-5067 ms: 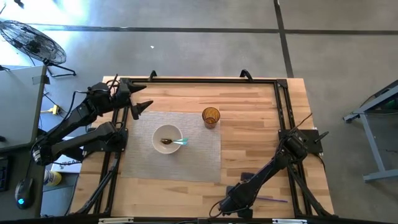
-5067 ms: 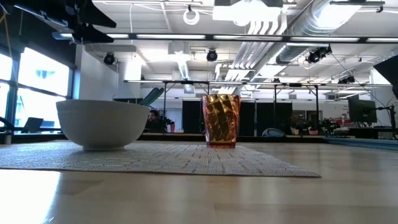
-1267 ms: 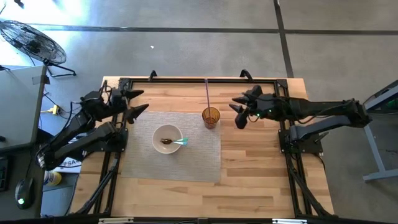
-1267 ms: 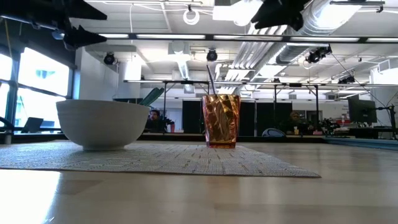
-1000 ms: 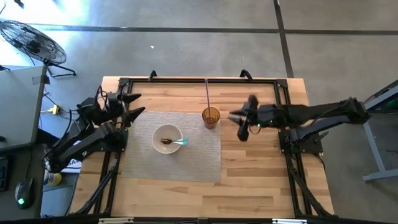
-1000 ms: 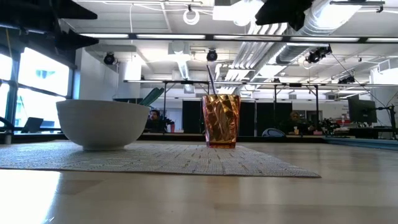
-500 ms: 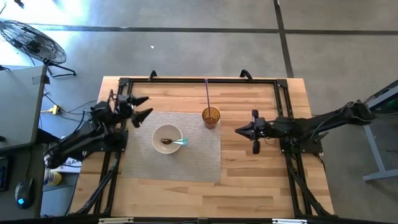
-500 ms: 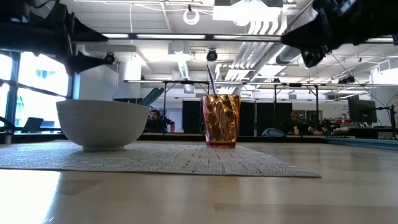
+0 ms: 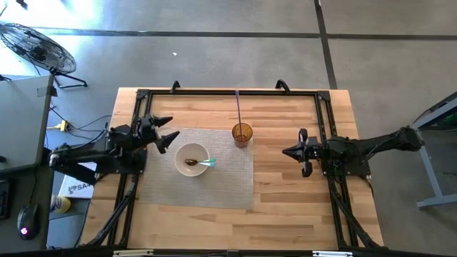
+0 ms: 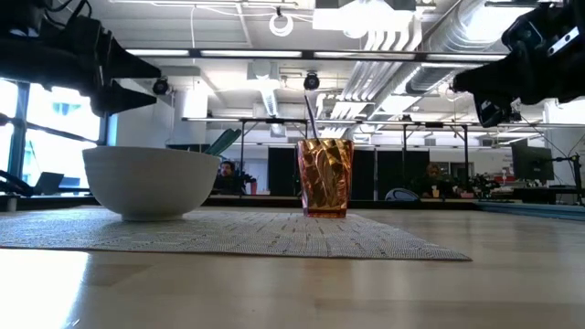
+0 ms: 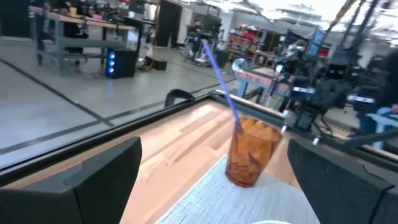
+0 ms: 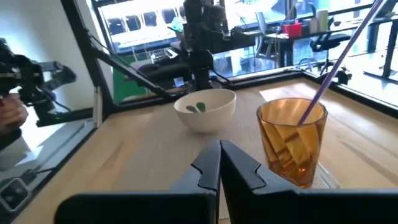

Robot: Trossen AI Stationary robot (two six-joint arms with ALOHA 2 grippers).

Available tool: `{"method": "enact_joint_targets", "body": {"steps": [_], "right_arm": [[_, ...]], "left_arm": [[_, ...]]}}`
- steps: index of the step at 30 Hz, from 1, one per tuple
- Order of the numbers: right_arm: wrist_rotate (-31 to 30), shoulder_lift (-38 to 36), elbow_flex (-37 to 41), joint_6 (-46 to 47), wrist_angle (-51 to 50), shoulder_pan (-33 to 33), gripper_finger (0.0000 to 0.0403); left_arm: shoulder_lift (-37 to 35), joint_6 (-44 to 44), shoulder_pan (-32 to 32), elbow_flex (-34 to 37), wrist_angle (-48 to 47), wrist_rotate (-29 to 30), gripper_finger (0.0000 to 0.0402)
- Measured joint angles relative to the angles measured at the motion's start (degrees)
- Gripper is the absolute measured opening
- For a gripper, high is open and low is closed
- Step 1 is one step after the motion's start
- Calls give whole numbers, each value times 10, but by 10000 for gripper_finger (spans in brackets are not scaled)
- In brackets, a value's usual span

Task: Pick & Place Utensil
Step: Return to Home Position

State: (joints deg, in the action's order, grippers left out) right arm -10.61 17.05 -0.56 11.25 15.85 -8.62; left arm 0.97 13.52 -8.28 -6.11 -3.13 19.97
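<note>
Straw (image 9: pixel 238 111) stands in orange cup (image 9: pixel 242 135)

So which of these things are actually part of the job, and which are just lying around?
Part of the job: white bowl, blue spoon in it, orange cup, violet straw in it, gray mat, left gripper, right gripper.
Just lying about: floor fan, computer mouse.

One gray mat (image 9: pixel 228 184) lay on the bench (image 9: pixel 285 207), with one white bowl (image 9: pixel 178 168), one orange cup (image 9: pixel 242 134), one violet straw (image 9: pixel 238 107) and one blue spoon (image 9: pixel 208 163).
</note>
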Motion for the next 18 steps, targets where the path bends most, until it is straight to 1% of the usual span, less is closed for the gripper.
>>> {"method": "enact_joint_targets", "body": {"steps": [4, 8, 12, 14, 18], "right_arm": [[20, -40, 0, 5, -37, 0, 2], [43, -70, 0, -7, -69, 0, 1], [70, -100, 0, -8, -91, 2, 1], [96, -116, 0, -3, -110, 12, 1], [102, -146, 0, -1, -140, 46, 1]], "left_arm": [[0, -15, 44, 0, 3, 30, 399], [0, -28, 74, 0, 3, 75, 399], [0, -28, 84, 18, 12, 102, 399], [1, -29, 83, 35, 40, 108, 399], [0, -56, 83, 51, 88, 133, 399]]}}
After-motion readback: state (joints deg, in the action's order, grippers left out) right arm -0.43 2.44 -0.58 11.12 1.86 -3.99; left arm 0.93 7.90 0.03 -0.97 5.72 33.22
